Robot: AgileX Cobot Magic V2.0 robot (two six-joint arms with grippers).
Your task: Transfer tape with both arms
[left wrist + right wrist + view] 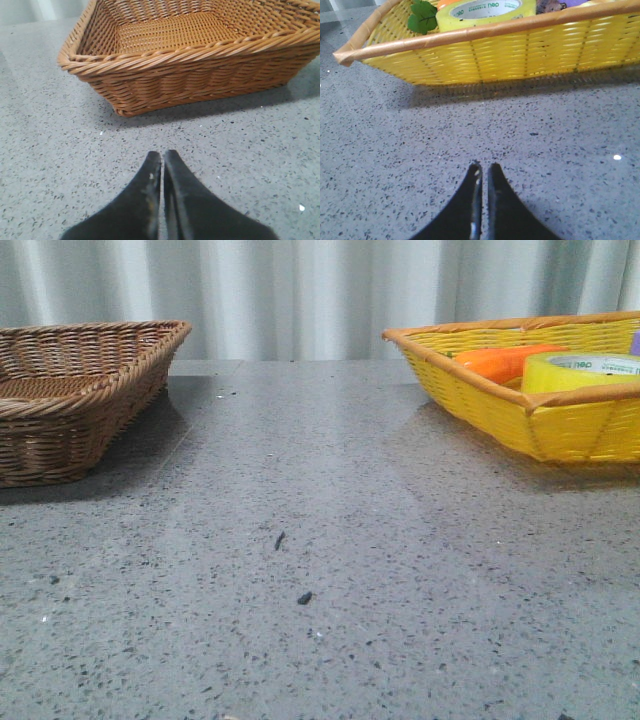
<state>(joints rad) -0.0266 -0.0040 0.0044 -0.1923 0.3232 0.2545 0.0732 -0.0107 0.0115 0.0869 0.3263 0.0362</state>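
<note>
Two baskets sit well apart on the grey speckled desk (330,540): a brown wicker basket (70,390) at the robot's left and a yellow basket (520,390) at its right. The tape (585,370) lies flat inside the yellow basket, near the basket's front wall, its white core with green print facing up. Just beside it lies an orange carrot-like item (505,360), whose green leaves (422,16) show in the right wrist view next to the roll.

The left tool (161,159) hangs low over the bare desk in front of the brown basket, its fingers pressed together with only a hairline gap and nothing between them. The right tool (483,169) hangs over the desk in front of the yellow basket's wall, likewise narrowed to a thin slit and holding nothing. Neither tool touches a basket.
</note>
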